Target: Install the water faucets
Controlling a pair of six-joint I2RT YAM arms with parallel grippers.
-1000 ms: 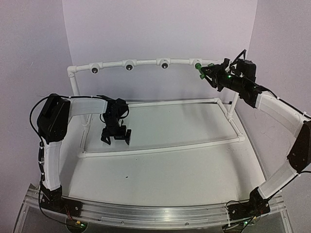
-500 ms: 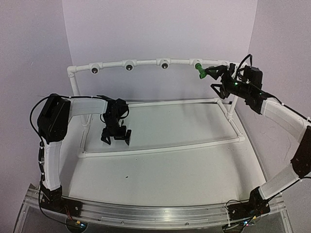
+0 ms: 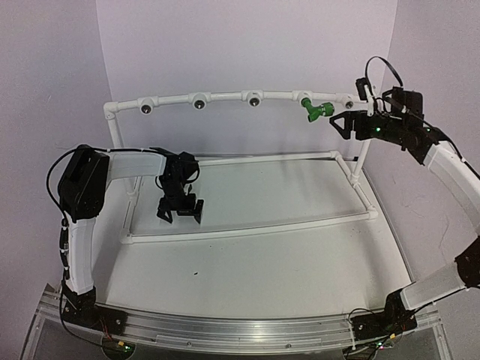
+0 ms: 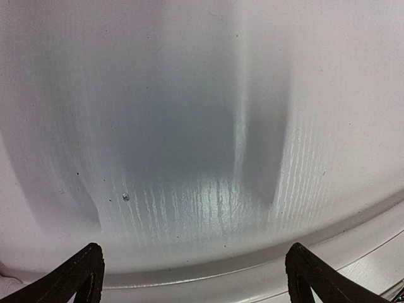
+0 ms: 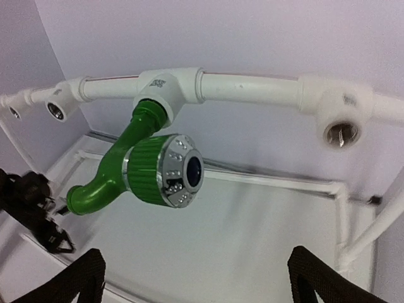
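The bright-green water faucet (image 3: 316,111) hangs from a white tee (image 3: 305,98) on the back pipe rail, its silver ribbed end (image 5: 182,170) facing my right wrist camera. My right gripper (image 3: 343,124) stands open just right of the faucet and apart from it; in the right wrist view nothing lies between its dark fingertips (image 5: 83,279), and the faucet (image 5: 136,170) sits above and left of the right gripper (image 5: 199,281). My left gripper (image 3: 179,211) hovers open over the white board; the left gripper (image 4: 196,278) shows only bare board between its fingertips (image 4: 85,273).
Three tees with open dark holes (image 3: 199,103) line the rail to the left of the faucet, and another open tee (image 5: 341,131) lies to its right. A low white pipe frame (image 3: 247,227) borders the board. An upright post (image 3: 363,156) stands below my right gripper.
My right gripper has opened, let go of the faucet and drawn back to the right. The faucet stays in its tee. The left arm has not moved.
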